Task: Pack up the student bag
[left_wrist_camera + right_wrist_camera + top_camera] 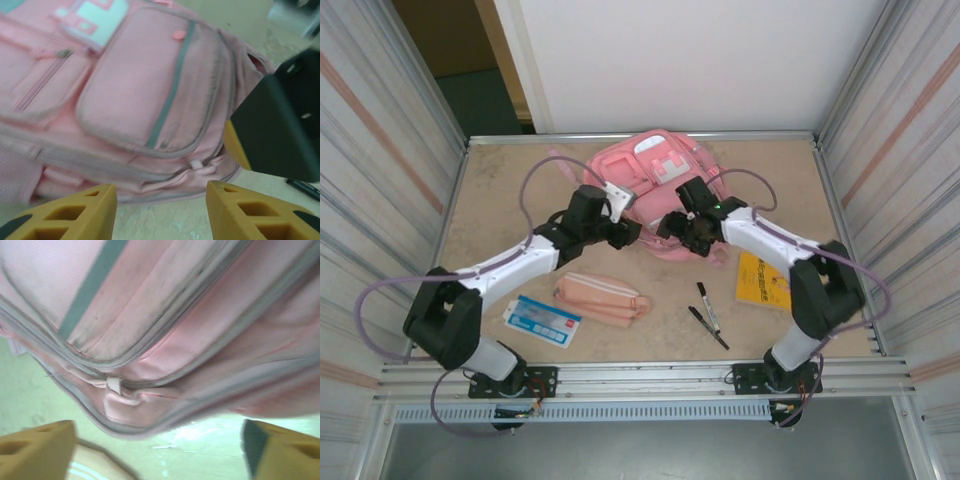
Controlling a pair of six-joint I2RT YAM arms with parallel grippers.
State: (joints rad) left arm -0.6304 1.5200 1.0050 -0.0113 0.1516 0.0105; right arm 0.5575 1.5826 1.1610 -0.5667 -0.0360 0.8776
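The student bag point(655, 170), a large pink backpack with grey zips and white trim, lies flat at the back middle of the table. Both grippers hang at its near edge. My left gripper point(625, 232) is open, its orange fingers point(75, 212) apart over bare table just short of the bag point(135, 90). My right gripper point(675, 228) is wide open beside it, with nothing between its fingers point(35, 450). A small white zip tab point(114, 385) sits on the bag's point(190, 315) bottom seam, and the left wrist view shows the tab point(196, 164) too.
Near the front lie a flat pink pencil pouch point(602, 297), a blue-and-white card point(542, 320), two black markers point(708, 310) and a yellow booklet point(762, 280). Metal walls close in the table on the left and right. The right gripper's black body point(280, 130) stands close to the left one.
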